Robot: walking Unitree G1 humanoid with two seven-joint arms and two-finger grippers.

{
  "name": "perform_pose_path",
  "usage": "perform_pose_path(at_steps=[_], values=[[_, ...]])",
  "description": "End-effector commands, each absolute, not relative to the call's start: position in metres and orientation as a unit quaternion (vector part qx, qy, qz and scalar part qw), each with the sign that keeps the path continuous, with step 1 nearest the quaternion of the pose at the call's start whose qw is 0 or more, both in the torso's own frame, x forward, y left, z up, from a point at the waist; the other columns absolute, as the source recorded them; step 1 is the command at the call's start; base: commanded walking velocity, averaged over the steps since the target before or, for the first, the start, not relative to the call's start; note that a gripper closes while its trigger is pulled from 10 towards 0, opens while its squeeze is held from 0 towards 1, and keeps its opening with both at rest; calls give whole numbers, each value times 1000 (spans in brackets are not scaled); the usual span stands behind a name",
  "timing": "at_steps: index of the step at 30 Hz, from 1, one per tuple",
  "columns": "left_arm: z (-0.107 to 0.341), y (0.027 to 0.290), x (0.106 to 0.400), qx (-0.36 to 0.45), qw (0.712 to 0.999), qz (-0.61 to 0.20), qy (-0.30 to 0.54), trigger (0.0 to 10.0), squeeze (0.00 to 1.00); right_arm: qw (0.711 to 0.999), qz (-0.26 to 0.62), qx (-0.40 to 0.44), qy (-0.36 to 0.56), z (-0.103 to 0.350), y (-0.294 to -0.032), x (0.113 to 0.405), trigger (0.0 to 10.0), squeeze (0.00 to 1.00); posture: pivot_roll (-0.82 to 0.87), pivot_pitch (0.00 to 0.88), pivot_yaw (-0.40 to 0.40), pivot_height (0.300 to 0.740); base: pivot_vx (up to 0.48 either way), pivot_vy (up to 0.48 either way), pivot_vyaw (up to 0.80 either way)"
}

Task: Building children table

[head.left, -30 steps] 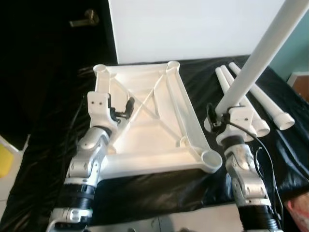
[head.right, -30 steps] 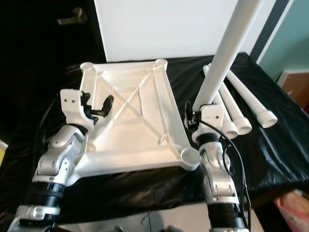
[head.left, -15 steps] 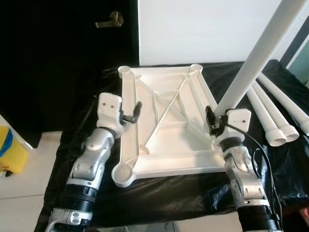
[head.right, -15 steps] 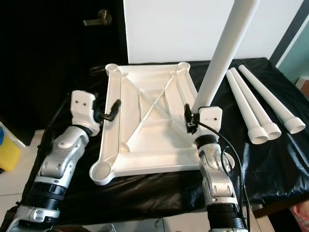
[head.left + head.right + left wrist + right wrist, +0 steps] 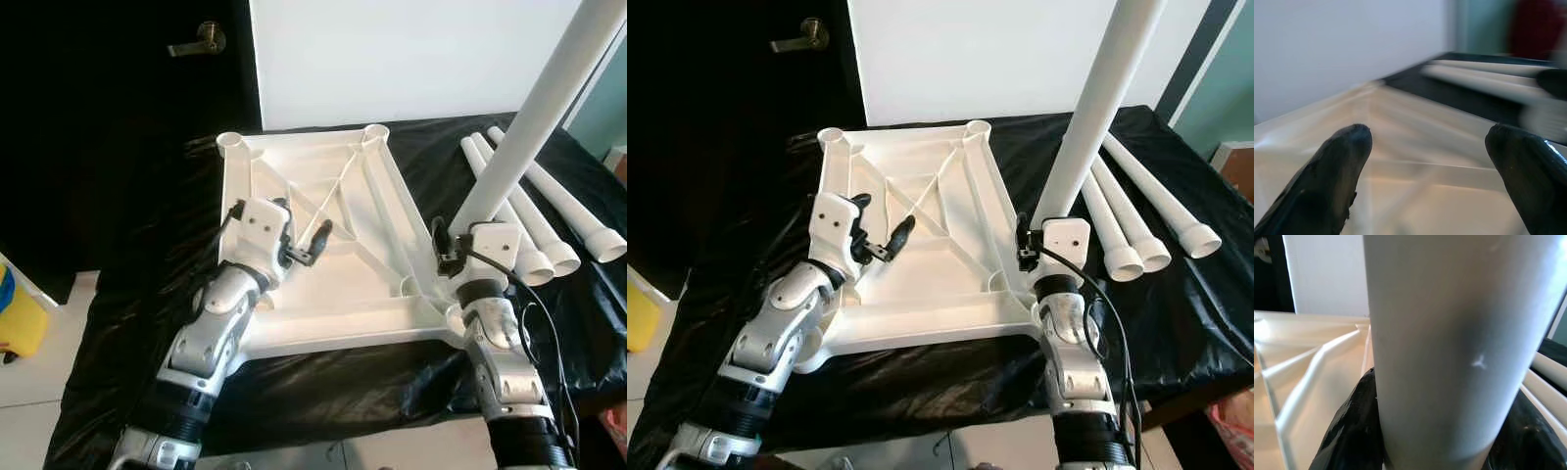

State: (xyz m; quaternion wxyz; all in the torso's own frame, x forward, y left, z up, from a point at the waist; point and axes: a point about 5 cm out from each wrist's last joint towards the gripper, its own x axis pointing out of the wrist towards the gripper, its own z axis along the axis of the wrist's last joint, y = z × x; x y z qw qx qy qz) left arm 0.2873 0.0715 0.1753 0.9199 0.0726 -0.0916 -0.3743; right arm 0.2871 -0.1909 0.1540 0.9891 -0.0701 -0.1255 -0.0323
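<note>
The white table top (image 5: 333, 274) lies upside down on the black-covered table, ribs and corner sockets facing up. My left gripper (image 5: 885, 215) hovers open over its left half, and the left wrist view has the two black fingers (image 5: 1337, 166) spread wide above the ribbed underside. Shut on one white table leg (image 5: 534, 117), my right gripper (image 5: 456, 250) holds it nearly upright at the near right corner. Its lower end is hidden behind the gripper. Both fingers (image 5: 1352, 431) clasp the leg (image 5: 1449, 347) in the right wrist view. Three more legs (image 5: 549, 215) lie at the right.
A black cloth (image 5: 323, 392) covers the table, whose front edge runs just below the table top. Behind stand a white panel (image 5: 411, 59) and a dark door with a brass handle (image 5: 196, 41). A yellow object (image 5: 15, 313) sits on the floor at the left.
The camera has shifted a little. My left gripper has moved from the table top's left rim inward over its ribs. The right gripper still holds the upright leg by the near right corner.
</note>
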Motion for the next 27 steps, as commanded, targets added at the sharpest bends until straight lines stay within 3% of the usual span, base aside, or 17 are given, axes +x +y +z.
perform_pose_path(at_steps=[1,7,15,20,27], values=[[174,65,280,76,903,-412,-93,10000,0,988,-29,-75,-135,159,-190,285,10000,0,12,3,-27,740,0,0,0],[159,59,265,126,865,-482,-66,10000,0,985,-42,-93,-139,165,-190,274,10000,0,11,13,-29,740,0,0,0],[158,58,267,135,869,-472,-63,10000,0,991,-31,-58,-117,157,-185,255,10000,0,2,25,-23,740,0,0,0],[170,58,277,89,885,-451,-70,10000,0,992,-23,-59,-106,153,-182,250,10000,0,-9,27,-14,740,0,0,0],[199,48,273,-6,859,-502,-101,10000,0,994,-19,-58,-89,151,-184,252,10000,0,-5,28,-21,740,0,0,0]])
